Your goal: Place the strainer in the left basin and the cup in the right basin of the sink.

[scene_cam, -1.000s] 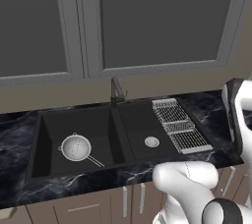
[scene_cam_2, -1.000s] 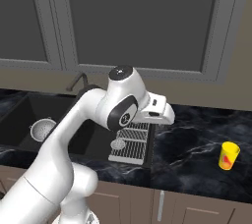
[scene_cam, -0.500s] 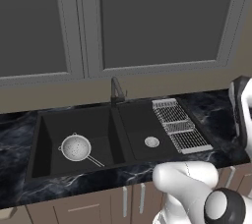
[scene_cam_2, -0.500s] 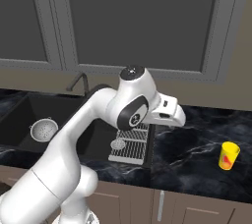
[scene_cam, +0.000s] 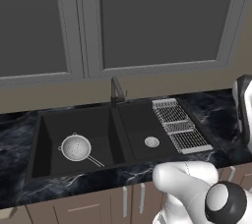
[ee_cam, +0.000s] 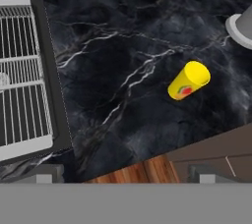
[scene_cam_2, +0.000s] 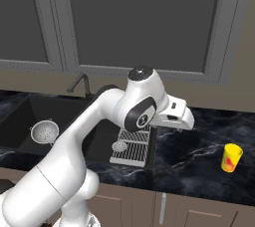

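Note:
The silvery mesh strainer (scene_cam: 76,148) lies in the wider left basin (scene_cam: 51,132) of the black sink, its wire handle pointing to the front right; it also shows as the strainer (scene_cam_2: 45,132) in the right base view. The yellow cup (scene_cam_2: 231,157) stands upright on the marbled counter, far right of the sink. My gripper (scene_cam_2: 184,120) hangs above the counter between the drying rack and the cup, open and holding nothing. From the hand, the cup (ee_cam: 189,80) sits right of centre. The narrower right basin (scene_cam: 138,122) holds only its drain.
A flat wire drying rack (scene_cam: 179,125) lies along the right basin's right side, also seen as the rack (ee_cam: 22,70) from the hand. The dark faucet (scene_cam: 116,90) stands behind the sink's divider. Grey cabinet doors rise behind. The counter's front edge (ee_cam: 147,161) runs close below the cup.
The hand has swung to the right, away from the sink and closer to the cup's side of the counter. Strainer and cup have stayed where they were.

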Controlling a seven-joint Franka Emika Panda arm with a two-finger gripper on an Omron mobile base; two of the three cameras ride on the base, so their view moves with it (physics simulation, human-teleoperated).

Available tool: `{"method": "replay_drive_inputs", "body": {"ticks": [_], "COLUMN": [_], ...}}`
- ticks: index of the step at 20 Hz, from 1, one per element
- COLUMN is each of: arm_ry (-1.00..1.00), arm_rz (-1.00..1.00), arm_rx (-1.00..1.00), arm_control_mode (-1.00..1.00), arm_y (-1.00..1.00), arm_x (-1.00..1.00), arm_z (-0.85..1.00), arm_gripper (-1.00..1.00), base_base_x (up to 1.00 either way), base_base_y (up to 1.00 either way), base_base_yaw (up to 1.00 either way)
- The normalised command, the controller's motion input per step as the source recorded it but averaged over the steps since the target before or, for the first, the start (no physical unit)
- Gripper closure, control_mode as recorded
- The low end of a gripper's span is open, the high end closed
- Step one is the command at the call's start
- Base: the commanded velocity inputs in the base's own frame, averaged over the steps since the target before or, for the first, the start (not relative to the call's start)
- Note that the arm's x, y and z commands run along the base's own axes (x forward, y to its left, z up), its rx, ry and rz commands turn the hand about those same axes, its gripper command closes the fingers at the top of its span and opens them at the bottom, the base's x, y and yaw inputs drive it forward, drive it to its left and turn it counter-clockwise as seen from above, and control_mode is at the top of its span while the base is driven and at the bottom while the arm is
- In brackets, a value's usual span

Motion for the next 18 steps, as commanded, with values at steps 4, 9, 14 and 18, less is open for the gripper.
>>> {"method": "replay_drive_inputs", "body": {"ticks": [4,9,14,18], "arm_ry": [0.00,0.00,0.00,0.00], "arm_rz": [-0.04,-0.02,0.00,0.00], "arm_rx": [0.03,0.04,0.05,0.02], "arm_control_mode": [-1.00,-1.00,-1.00,-1.00], "arm_y": [-0.22,-0.22,-0.20,-0.19], "arm_x": [0.00,0.00,0.00,0.00], "arm_z": [0.00,-0.01,-0.04,-0.09], "arm_gripper": [-1.00,-1.00,-1.00,-1.00], "base_base_x": [0.00,0.00,0.00,0.00], "base_base_y": [0.00,0.00,0.00,0.00], "base_base_yaw": [0.00,0.00,0.00,0.00]}}
